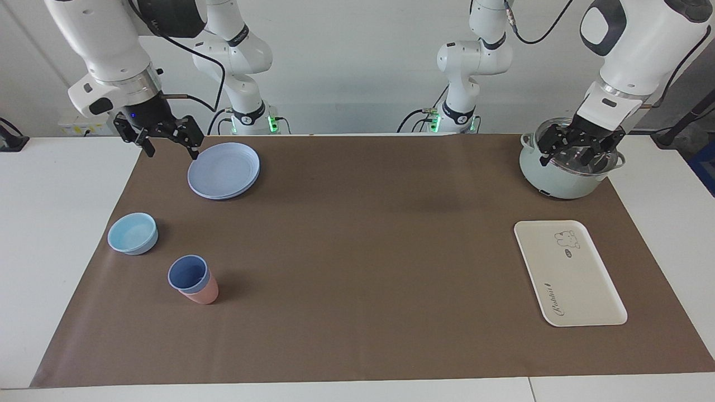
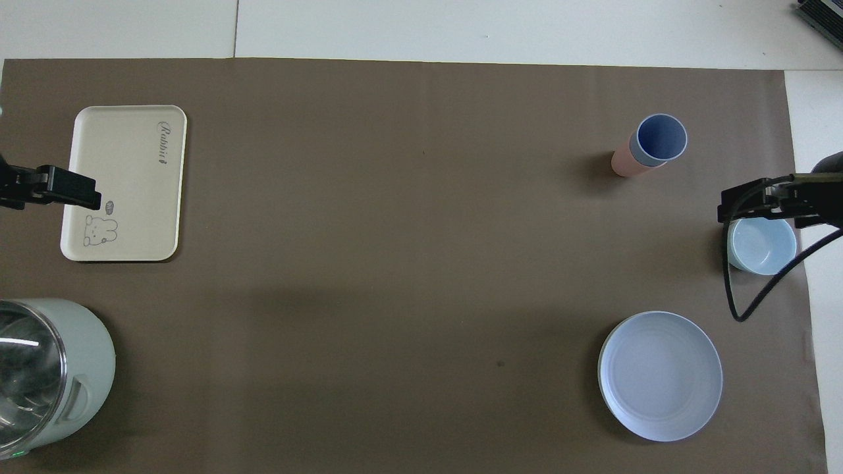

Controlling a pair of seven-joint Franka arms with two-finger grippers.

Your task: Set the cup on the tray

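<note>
Your right gripper hangs wide open and empty high over the table near the small light-blue bowl, well apart from the small blue plastic cup nested in a pink cup. Your left gripper, open too, hovers over the flat cream tray, near the pale green pot.

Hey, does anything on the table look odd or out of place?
One oddity: the periwinkle-blue cup sits nested inside a pink cup, so the pair stand stacked. The tray is bare. Nothing looks spilled or damaged.
</note>
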